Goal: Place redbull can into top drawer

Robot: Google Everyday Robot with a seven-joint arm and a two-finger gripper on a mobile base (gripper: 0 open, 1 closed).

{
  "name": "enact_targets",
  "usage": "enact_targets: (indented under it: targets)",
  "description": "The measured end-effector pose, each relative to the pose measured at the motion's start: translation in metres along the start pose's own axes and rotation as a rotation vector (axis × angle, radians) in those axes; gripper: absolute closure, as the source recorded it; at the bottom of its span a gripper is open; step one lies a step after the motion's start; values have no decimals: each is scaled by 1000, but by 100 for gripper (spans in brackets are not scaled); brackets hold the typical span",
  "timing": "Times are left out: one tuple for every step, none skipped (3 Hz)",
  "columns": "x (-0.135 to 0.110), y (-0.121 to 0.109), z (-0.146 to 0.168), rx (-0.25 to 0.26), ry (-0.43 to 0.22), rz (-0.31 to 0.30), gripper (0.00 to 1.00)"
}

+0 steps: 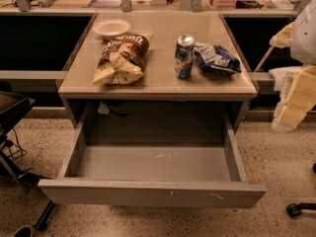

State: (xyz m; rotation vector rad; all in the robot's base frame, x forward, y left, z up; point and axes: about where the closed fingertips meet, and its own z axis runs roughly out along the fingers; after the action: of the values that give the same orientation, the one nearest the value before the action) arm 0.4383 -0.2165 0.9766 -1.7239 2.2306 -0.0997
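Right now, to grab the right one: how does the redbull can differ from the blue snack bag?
The redbull can stands upright; the blue snack bag lies flat. The can is slim and smooth; the bag wider and crumpled. Both are blue, on the desk. The gripper hangs right of the desk.

The blue-and-silver redbull can (184, 56) stands upright, right of centre on the desktop (163, 28). The grey top drawer (153, 194) below is pulled open, its front scuffed white. The gripper (291, 113) hangs at the right edge, apart from both
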Motion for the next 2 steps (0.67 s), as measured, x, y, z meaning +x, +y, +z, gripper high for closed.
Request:
enact_targets:
  targets:
    - [-3,-5,0,7,-6,-4,0]
    - [-19,-33,1,18,-35,-21,0]
